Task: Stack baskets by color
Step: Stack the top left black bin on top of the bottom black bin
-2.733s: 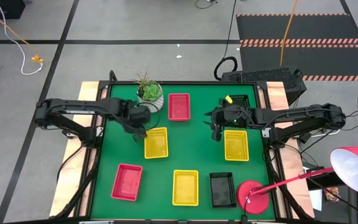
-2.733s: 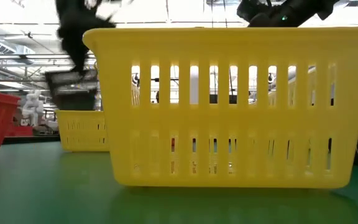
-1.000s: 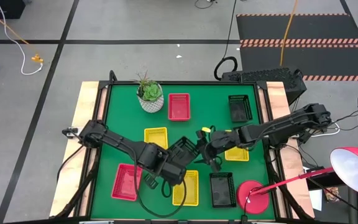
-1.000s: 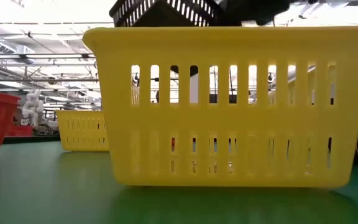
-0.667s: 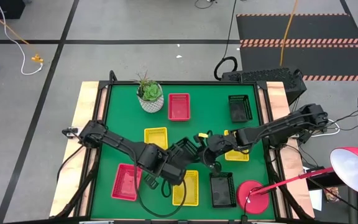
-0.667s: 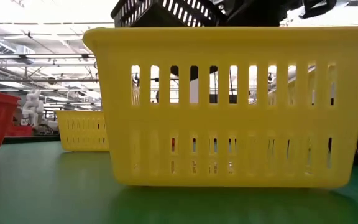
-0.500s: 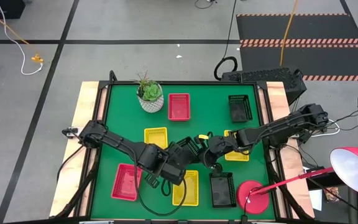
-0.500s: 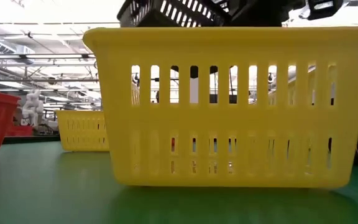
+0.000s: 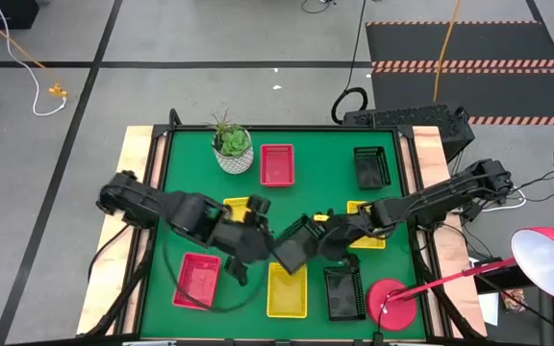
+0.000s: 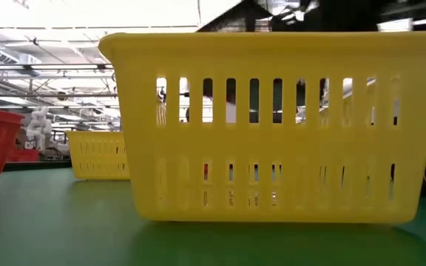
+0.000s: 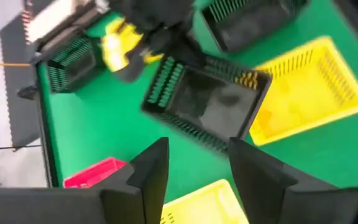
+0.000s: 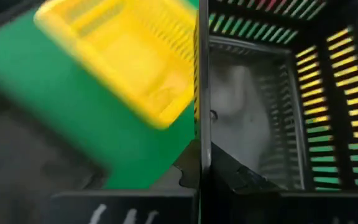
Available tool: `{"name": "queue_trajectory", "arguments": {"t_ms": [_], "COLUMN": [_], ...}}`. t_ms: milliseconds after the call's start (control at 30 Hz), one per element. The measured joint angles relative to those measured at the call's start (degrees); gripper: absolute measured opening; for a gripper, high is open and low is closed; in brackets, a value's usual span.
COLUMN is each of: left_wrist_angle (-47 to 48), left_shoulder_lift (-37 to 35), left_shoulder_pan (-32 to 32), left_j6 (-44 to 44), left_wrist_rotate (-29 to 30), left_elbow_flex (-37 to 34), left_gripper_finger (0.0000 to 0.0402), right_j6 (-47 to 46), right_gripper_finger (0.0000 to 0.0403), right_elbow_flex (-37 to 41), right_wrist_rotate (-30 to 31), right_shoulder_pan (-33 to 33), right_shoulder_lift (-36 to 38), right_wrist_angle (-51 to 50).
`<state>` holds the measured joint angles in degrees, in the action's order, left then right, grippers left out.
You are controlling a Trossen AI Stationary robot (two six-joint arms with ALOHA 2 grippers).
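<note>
A black basket [image 9: 293, 246] hangs tilted above mid-table, and my right gripper [image 9: 318, 239] is shut on it. My left gripper [image 9: 261, 240] stands open just left of it, touching nothing; in the left wrist view its fingers [image 11: 194, 149] are short of the basket [image 11: 207, 102]. On the green table [image 9: 190, 173] rest two red baskets [image 9: 277, 163] [image 9: 196, 281]. There are also yellow baskets [image 9: 287, 290] [image 9: 241, 205] [image 9: 366, 229] and two more black ones [image 9: 370, 166] [image 9: 342, 292]. My right gripper pinches one side wall of the black basket [image 12: 199, 93], the one toward the table's right, with one finger inside [image 12: 229, 168] and one outside. The fingers slant down from the right. The basket is lifted clear and tilted.
A white plant pot [image 9: 233, 146] stands at the far left and a round red lamp base [image 9: 392, 302] at the near right corner. In the low view a yellow basket [image 10: 272, 125] fills the foreground, with the black one blurred above its rim.
My left gripper has let go of the black basket, risen and moved toward the table's middle and near edge. My right gripper has come onto the basket's right wall and taken hold of it. The basket has turned and shifted a little toward the near edge, staying in the air.
</note>
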<state>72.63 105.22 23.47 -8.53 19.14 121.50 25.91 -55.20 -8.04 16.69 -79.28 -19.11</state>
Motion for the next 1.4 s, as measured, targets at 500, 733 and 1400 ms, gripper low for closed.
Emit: {"name": "queue_trajectory", "arguments": {"t_ms": [500, 733, 1400], "left_wrist_angle": [-6.74, -7.57, -14.10], "left_shoulder_lift": [-4.76, -4.78, -4.75], "left_shoulder_pan": [-0.79, -2.28, -5.60], "left_j6": [1.66, 3.78, 6.38], "left_wrist_rotate": [-0.03, 0.35, -0.05], "left_elbow_flex": [-0.02, -0.03, -0.03], "left_gripper_finger": [0.0177, 0.0177, 0.0177], "right_j6": [7.79, 8.60, 20.44], "right_gripper_finger": [0.0000, 0.0000, 0.0000], "right_elbow_flex": [-0.05, 1.80, 7.26], "right_wrist_rotate": [-11.32, -11.53, -10.19], "right_shoulder_pan": [11.26, 15.85, 18.73], "right_shoulder_lift": [11.22, 11.07, 9.85], "right_wrist_angle": [-17.88, -21.05, -15.38]}}
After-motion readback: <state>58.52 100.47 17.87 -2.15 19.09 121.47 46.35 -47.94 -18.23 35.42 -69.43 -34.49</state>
